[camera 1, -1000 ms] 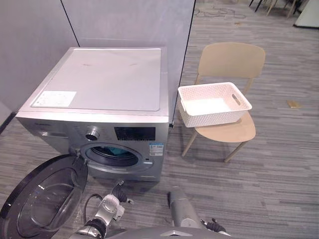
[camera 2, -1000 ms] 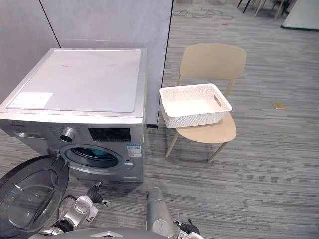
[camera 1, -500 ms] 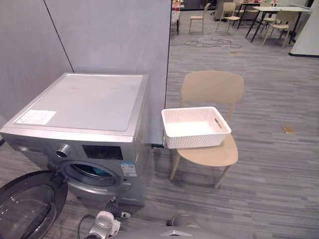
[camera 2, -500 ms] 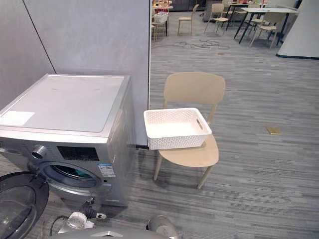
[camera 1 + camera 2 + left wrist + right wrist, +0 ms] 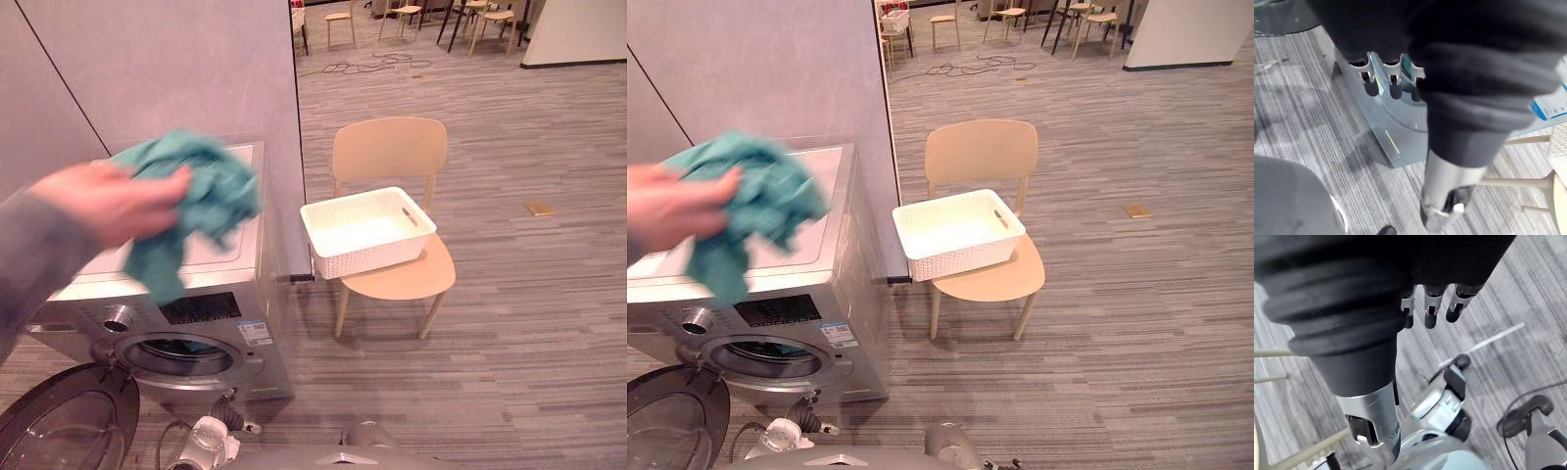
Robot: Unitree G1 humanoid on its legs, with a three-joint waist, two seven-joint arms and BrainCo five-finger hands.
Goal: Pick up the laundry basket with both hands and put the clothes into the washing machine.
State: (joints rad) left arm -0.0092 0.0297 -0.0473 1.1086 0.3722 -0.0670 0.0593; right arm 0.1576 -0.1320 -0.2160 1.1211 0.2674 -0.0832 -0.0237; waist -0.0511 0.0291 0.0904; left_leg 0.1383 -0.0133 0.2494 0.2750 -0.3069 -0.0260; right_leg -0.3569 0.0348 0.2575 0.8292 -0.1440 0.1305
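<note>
Left eye view: basket [image 5: 367, 230] sits on the chair [image 5: 397, 279] seat, looking empty; a person's hand [image 5: 108, 201] holds a teal cloth [image 5: 201, 191] before the washer [image 5: 211, 313]. Left hand [image 5: 1393, 81] and right hand [image 5: 1430, 313] hang released, holding nothing. Next, probably: both reach the basket's 2 ends.

Bright, even room light (soft shadow under chair [image 5: 390, 155]).

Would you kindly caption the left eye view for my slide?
A person's hand holds teal cloth near the open washing machine; white basket rests on chair.
</note>
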